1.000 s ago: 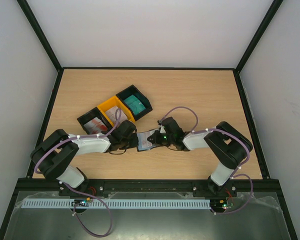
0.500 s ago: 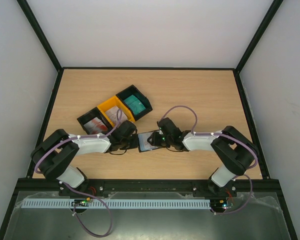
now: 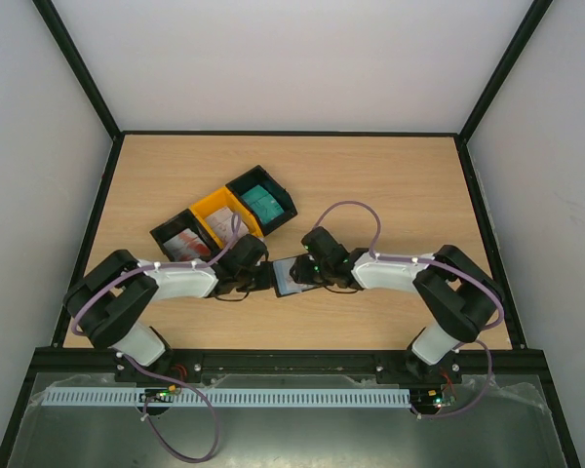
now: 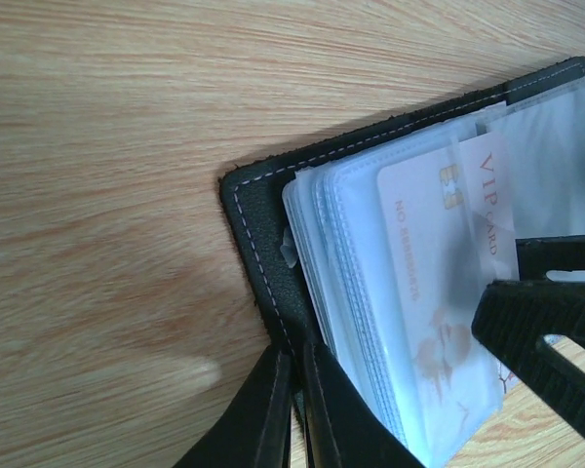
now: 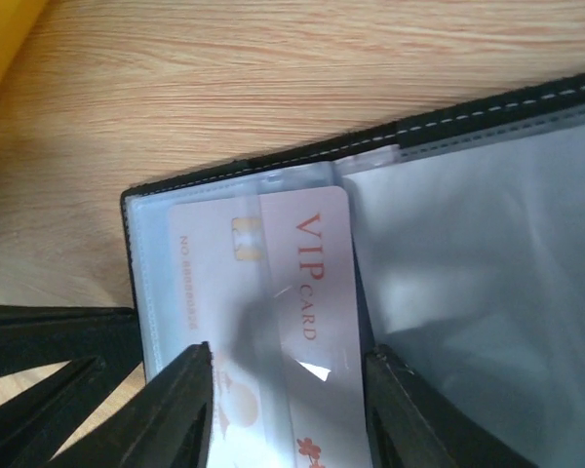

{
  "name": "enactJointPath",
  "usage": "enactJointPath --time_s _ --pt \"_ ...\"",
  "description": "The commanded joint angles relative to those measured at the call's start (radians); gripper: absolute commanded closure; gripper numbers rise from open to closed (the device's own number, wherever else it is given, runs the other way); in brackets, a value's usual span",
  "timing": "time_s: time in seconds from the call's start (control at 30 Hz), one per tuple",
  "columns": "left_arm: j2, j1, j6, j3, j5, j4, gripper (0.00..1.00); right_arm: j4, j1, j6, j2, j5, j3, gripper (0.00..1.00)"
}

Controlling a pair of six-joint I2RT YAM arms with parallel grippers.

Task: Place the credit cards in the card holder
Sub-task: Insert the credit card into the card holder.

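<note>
Wooden tabletop (image 3: 390,185): black stitched folding card holder (image 3: 291,276) lies open on it. I have left gripper (image 4: 292,409) pinched narrow on its cover edge, right gripper (image 5: 285,375) jaws apart over pink-white VIP plastic card (image 5: 273,273), already seated in holder's clear sleeve (image 5: 468,292). More cards (image 3: 264,204) left in bins (image 3: 291,200) behind holder.

The left arm (image 3: 180,281) and right arm (image 3: 390,274) are black with white shells. Purple cables (image 3: 346,209) loop along both. The right gripper (image 5: 285,390) is black.

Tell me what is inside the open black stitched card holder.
The black stitched card holder holds a pale pink plastic VIP card among clear plastic sleeves. What the sleeves beneath it hold is covered.
</note>
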Motion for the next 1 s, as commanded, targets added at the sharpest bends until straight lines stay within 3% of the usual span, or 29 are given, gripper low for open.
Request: enactJointPath --time_s 0.0,0.27,0.47,0.6,0.87,0.97 --pt "0.039 -0.01 0.019 -0.014 0.026 -0.059 0.92 -0.131 0.029 -0.041 0.024 0.077 0.044 0.6" --pt "0.043 -0.01 0.053 -0.013 0.055 -0.051 0.92 -0.195 0.097 -0.154 0.065 0.13 0.139 0.61" --pt "0.031 -0.01 0.09 -0.016 0.068 -0.046 0.91 -0.21 0.096 -0.168 0.073 0.21 0.174 0.57" --pt "0.005 -0.01 0.095 -0.018 0.058 -0.055 0.91 -0.216 0.096 -0.159 0.114 0.262 0.227 0.49" --pt "-0.025 -0.01 0.094 -0.003 0.04 -0.046 0.91 -0.087 0.097 -0.099 0.113 0.151 0.189 0.54" --pt "-0.04 -0.01 0.091 0.002 0.017 -0.052 0.91 -0.1 0.097 -0.051 0.06 0.211 0.164 0.53"
